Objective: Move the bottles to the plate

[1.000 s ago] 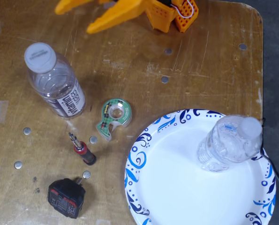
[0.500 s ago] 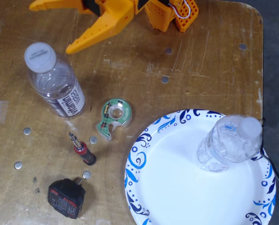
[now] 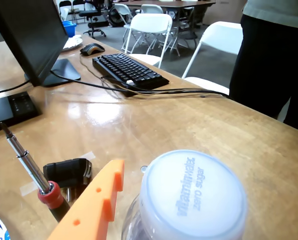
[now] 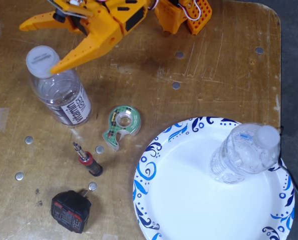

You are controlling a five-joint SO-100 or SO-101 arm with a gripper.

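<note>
**Orange hand spread over the dark-lettered bottle**

The dark-lettered bottle [image 4: 58, 87] stands upright at the left of the worktop [image 4: 214, 60] in the fixed view, its white cap [image 4: 42, 61] facing the camera. In the wrist view that same cap [image 3: 191, 195] fills the bottom of the picture, pale lettering across it. The other bottle [image 4: 245, 152] stands on the upper right part of the plate [image 4: 184, 200], which lies at the lower right of the worktop and reaches past its edge.

The orange hand [image 4: 36, 45] hangs just above the capped bottle with its fingers spread wide, one fingertip [image 4: 56, 67] right at the cap's edge, the other pointing left above it. It grips nothing.

Between bottle and plate sits a green tape dispenser [image 4: 122, 122]. Below it stands a small red-collared screwdriver [image 4: 87, 161], and lower still a black block [image 4: 70, 210].
</note>
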